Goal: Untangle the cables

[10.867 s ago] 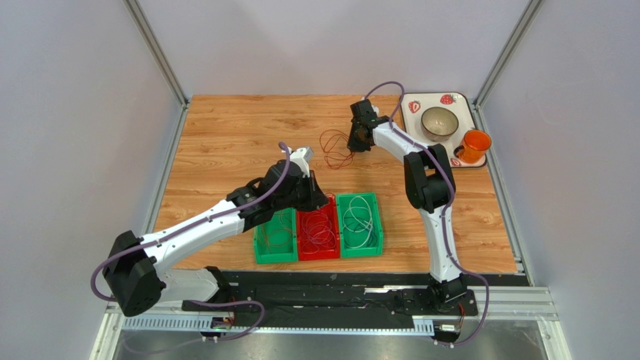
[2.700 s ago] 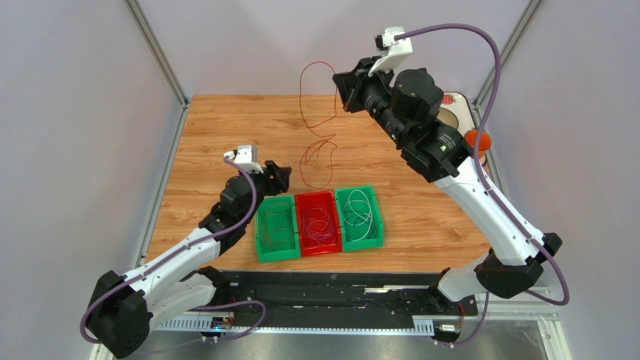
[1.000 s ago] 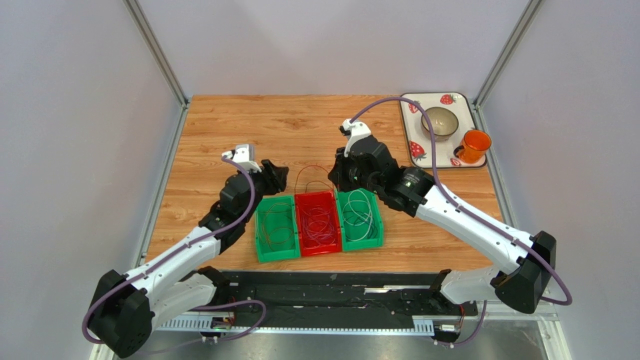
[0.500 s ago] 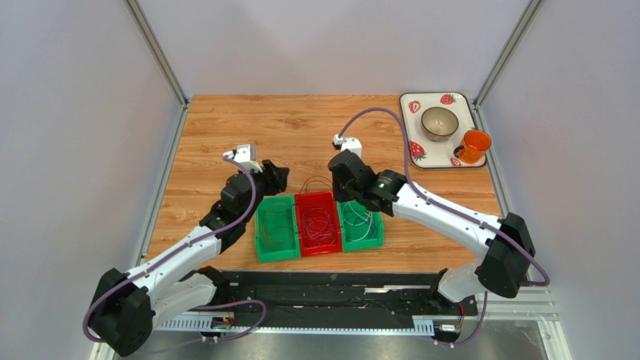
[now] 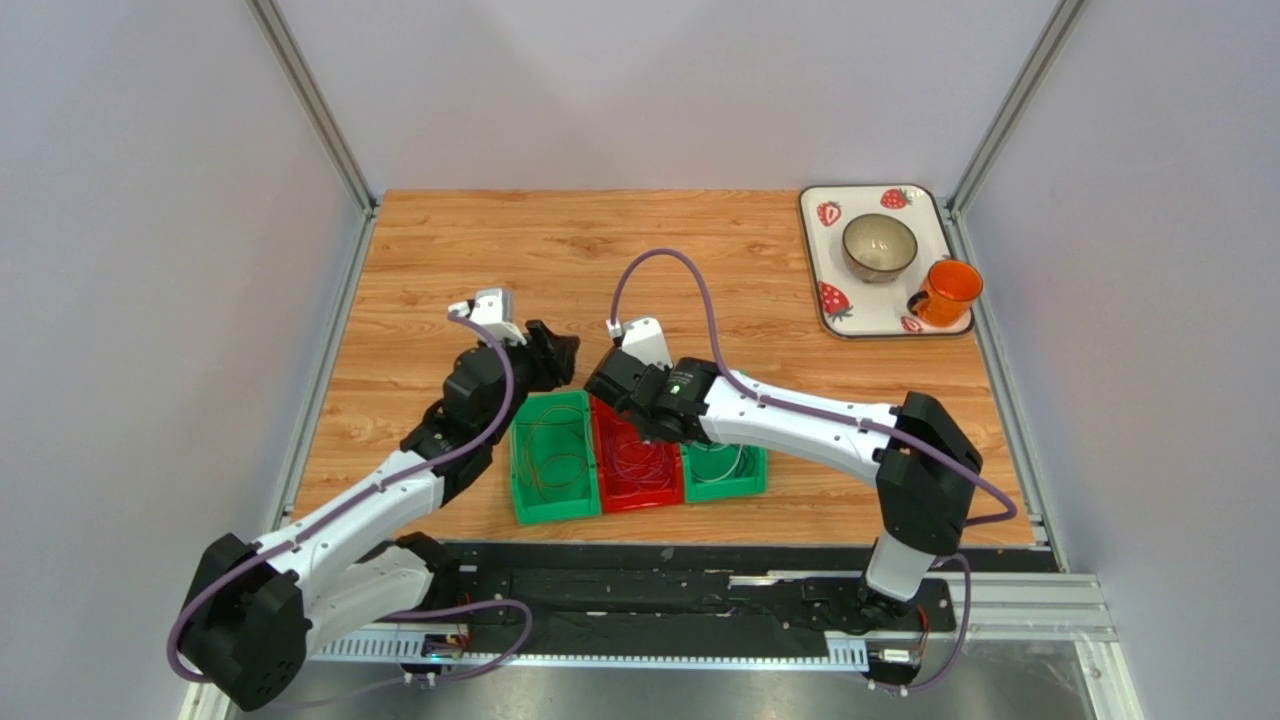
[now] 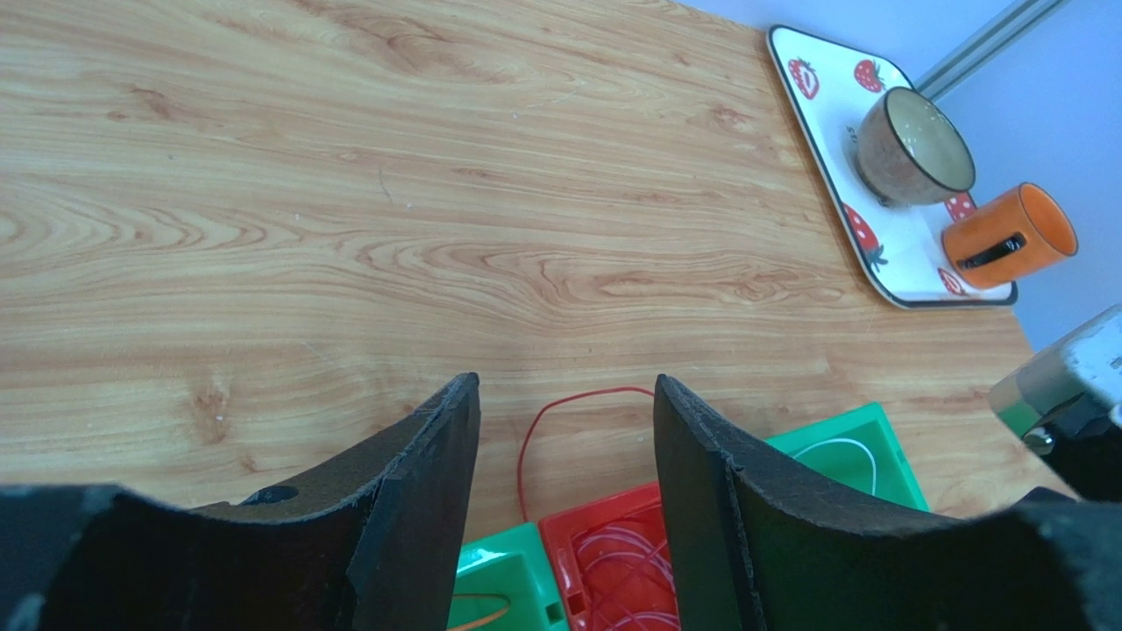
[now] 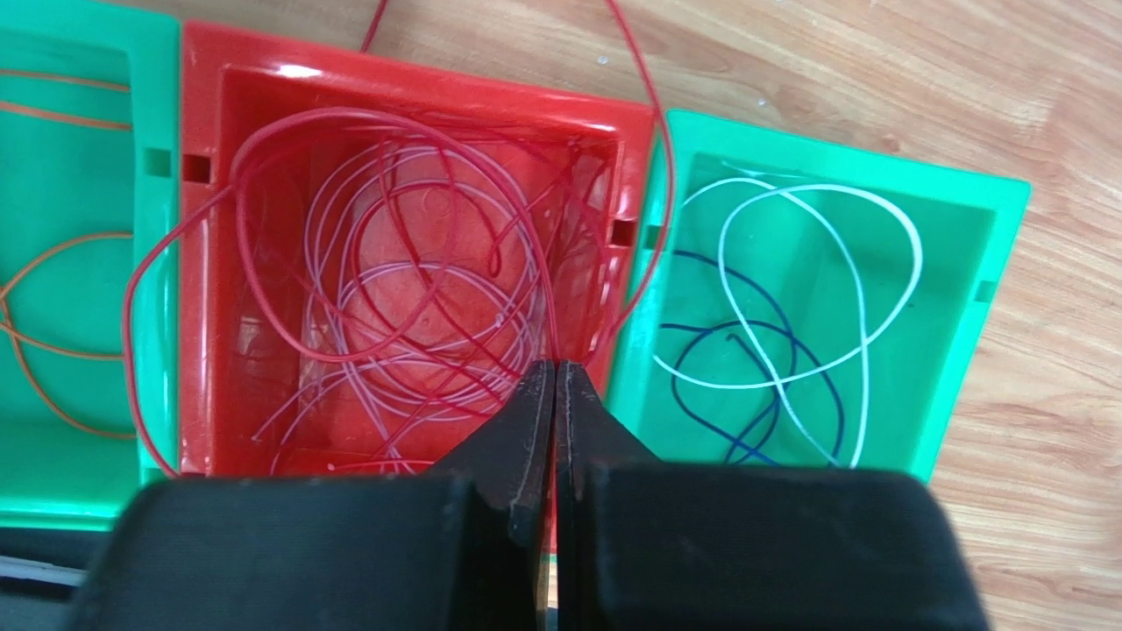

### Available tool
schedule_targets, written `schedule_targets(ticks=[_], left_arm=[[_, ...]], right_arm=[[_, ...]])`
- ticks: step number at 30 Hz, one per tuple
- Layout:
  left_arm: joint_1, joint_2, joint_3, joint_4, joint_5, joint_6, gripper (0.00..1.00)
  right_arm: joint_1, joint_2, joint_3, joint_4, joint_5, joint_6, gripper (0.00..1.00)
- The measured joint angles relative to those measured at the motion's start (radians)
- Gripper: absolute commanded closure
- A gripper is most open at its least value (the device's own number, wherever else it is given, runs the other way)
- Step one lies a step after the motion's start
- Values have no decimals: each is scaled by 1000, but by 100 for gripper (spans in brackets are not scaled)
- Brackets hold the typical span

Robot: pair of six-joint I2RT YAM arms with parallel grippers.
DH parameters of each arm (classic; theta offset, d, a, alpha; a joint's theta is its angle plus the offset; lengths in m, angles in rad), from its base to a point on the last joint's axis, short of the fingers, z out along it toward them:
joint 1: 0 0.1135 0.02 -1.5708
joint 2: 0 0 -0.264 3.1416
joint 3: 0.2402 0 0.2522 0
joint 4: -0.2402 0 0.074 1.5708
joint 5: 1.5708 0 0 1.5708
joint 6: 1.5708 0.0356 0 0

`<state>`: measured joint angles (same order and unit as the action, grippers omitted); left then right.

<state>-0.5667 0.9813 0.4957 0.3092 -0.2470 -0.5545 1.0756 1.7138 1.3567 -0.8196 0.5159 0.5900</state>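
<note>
Three bins stand side by side near the table's front. The red bin (image 7: 211, 59) holds several red and pale pink cables (image 7: 395, 289). A long red cable (image 7: 669, 171) hangs over its far wall and right wall and runs into my right gripper (image 7: 555, 375), which is shut on it just above the bin (image 5: 639, 468). In the left wrist view the same red cable (image 6: 524, 460) loops on the wood behind the bins. My left gripper (image 6: 564, 384) stands open above that loop and touches nothing; in the top view it (image 5: 553, 357) hovers behind the left green bin (image 5: 549, 465).
The left green bin (image 7: 79, 158) holds orange cables. White and dark blue cables lie in the right green bin (image 7: 922, 224). At the back right a strawberry-print tray (image 5: 812, 255) carries a bowl (image 5: 879, 245) and an orange cup (image 5: 947, 290).
My right arm has swung left and up with the red cable, from behind the right green bin to over the red bin. The left arm has moved left and opened its gripper.
</note>
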Motion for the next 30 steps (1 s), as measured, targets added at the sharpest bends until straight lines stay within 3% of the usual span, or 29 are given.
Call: schedule_targets(ticks=[17,24,30], left_arm=[[0,0,0,0,2,0,40],[0,0,0,0,2,0,40],[0,0,0,-1,2,0,40]], right_arm=[[37,100,26,10,-46,19,100],[37,110,90,-26,-55,-4,63],[37,77,187,-86,-44,-45,52]])
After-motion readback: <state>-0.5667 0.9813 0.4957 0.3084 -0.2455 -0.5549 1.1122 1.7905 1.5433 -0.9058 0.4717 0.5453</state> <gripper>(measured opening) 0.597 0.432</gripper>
